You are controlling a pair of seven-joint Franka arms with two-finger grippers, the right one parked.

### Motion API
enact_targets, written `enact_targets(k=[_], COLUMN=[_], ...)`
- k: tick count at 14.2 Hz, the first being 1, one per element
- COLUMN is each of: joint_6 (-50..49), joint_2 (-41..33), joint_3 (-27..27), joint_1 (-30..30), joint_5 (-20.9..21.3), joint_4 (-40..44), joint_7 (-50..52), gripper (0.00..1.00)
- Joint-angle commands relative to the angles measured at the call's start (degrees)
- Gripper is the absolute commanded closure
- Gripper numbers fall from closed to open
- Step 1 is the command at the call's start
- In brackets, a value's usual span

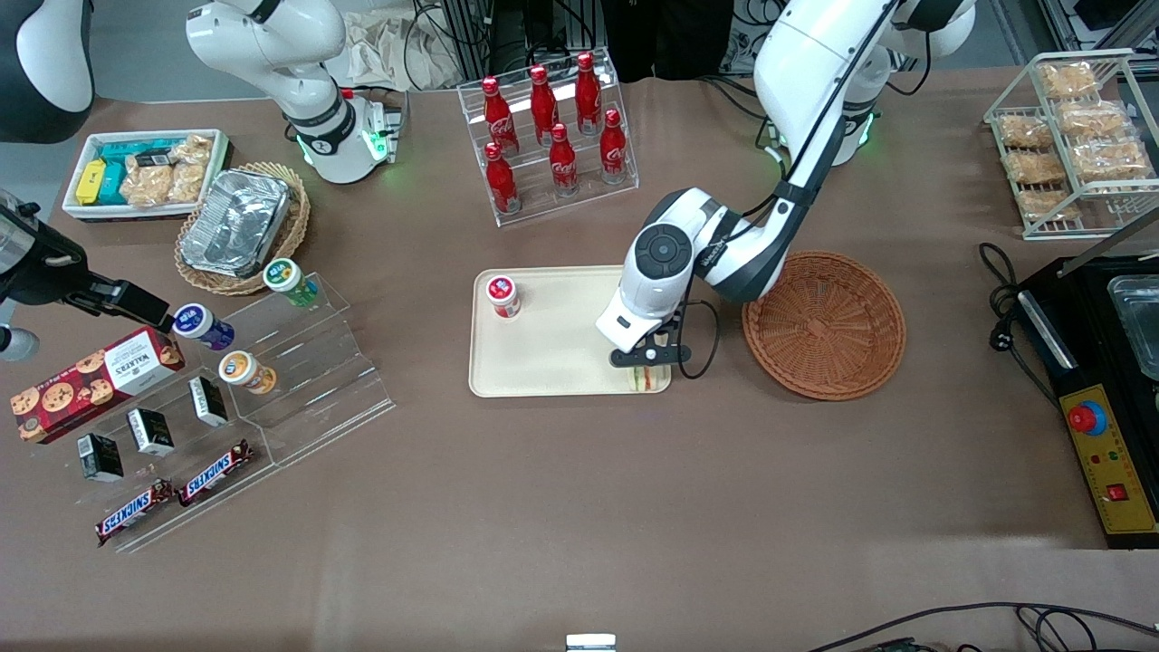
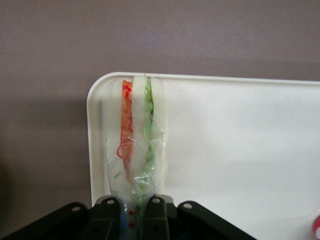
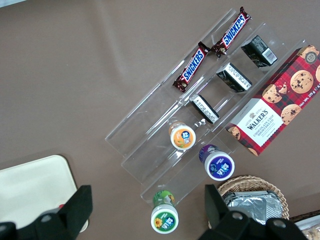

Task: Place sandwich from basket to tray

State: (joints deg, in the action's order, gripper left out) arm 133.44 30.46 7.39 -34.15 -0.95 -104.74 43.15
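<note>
Pincer point(image 1: 648, 360) is clamped on the sandwich point(image 1: 644, 378), holding it right over the tray's point(image 1: 552, 349) corner nearest the basket point(image 1: 825, 324), which sits bare. Carry looks done; lowering and letting go remain. A red-capped jar point(image 1: 502, 296) stands on the tray well apart, so nothing blocks the drop.

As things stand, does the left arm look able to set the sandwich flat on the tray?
Probably yes: the pincer holds the sandwich at the tray corner, with bare tray beside it; the red-capped jar stands well clear.
</note>
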Motion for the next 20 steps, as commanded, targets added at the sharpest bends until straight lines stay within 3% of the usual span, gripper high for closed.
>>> enact_targets(k=[1,2,3,6,10,20], joint_6=[-0.3,-0.3,-0.9,-7.4,-9.4,-27.8], joint_2=[-1.5,-1.6,-2.4,-6.5,-15.2,-29.4], joint_3=[-0.6,-0.8,-1.0,-1.8,-1.8,-1.4], joint_1=[-0.6,-0.4,-0.1,2.1,9.9,30.0], joint_5=[0.5,0.6,0.6,0.6,0.6,-0.6], joint_4=[-1.8,-1.8,-1.6,0.0,0.0,1.2], joint_7=[-0.6,-1.0,-1.1,-1.2,-1.7,-32.3], gripper=[0.34,0.13,0.04,0.02,0.01,0.01])
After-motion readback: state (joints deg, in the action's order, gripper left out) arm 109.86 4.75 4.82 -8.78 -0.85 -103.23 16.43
